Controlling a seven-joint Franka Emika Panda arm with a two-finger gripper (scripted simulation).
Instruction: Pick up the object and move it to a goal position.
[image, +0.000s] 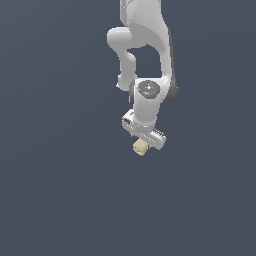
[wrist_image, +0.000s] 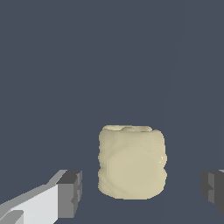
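The object (image: 140, 147) is a small pale yellow-beige lumpy block resting on the dark grey floor, partly covered by the white gripper (image: 145, 144) that hangs just over it. In the wrist view the object (wrist_image: 131, 162) sits between the two dark fingertips (wrist_image: 70, 193), with a clear gap on each side. The gripper (wrist_image: 142, 192) is open and touches nothing. The jaws straddle the block without contact.
The white arm (image: 147, 55) comes down from the top of the exterior view. A flat dark grey floor (image: 60, 190) surrounds the block on all sides, with no other objects and no goal marker in view.
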